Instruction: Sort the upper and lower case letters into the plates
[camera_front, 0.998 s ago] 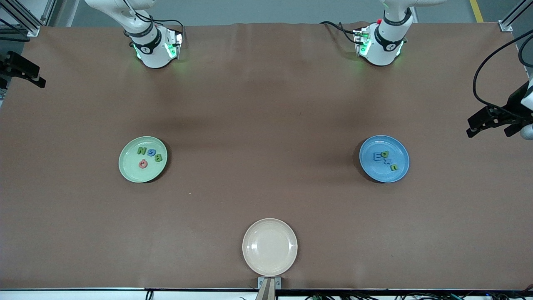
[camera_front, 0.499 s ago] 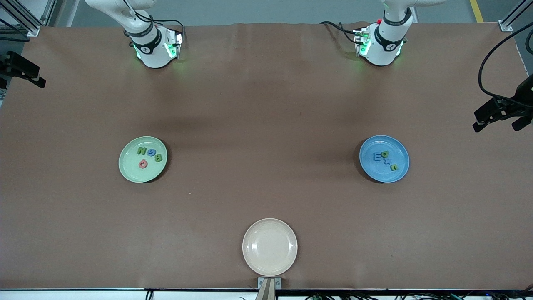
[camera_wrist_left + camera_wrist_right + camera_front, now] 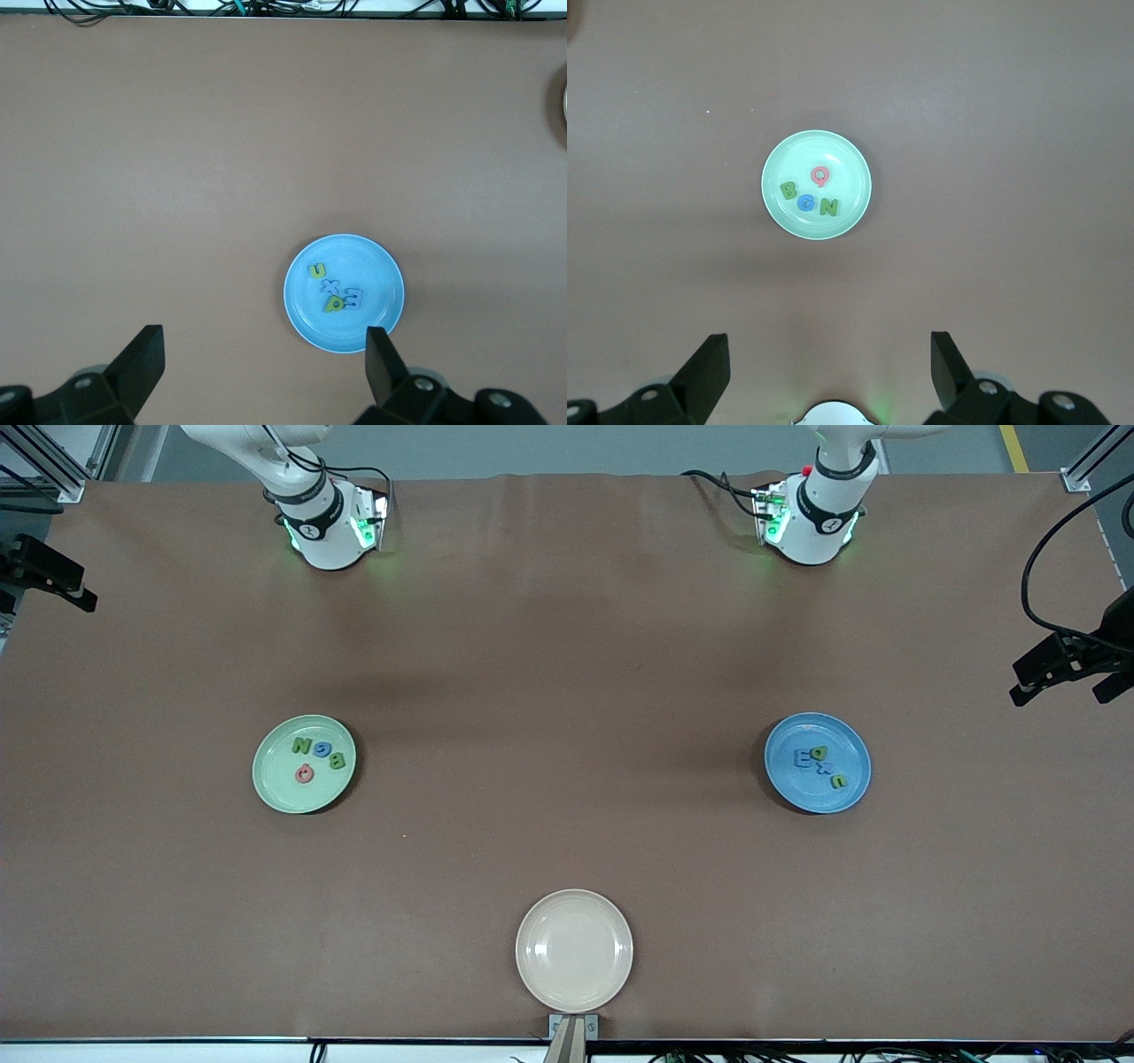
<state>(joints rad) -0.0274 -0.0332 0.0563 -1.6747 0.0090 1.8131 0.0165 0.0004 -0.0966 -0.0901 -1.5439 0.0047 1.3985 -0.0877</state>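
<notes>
Sorting looks done: pale green plate [image 3: 304, 764] holds the capitals B, N, G, Q, while blue plate [image 3: 818, 763] holds p, u, x plus a stray E [image 3: 802, 758]. Left end effector [image 3: 264, 367] and right end effector [image 3: 830, 367] both hang high over the bench [image 3: 567, 691], fingers spread and empty, likely parked clear of the plates.

Place: you're looking at a robotics lab bench.
Evidence: brown table covering [image 3: 567, 646], aluminium frame posts [image 3: 53, 465], loose cables [image 3: 1054, 540], grey floor with yellow line [image 3: 1013, 447].

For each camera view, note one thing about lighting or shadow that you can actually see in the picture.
Front view: dark crescent shadows hug the pale green plate and blue plate; green glow spills beside both arm bases. Left wrist view: even light, no glare. Right wrist view: a broad soft shadow band crosses the table.
</notes>
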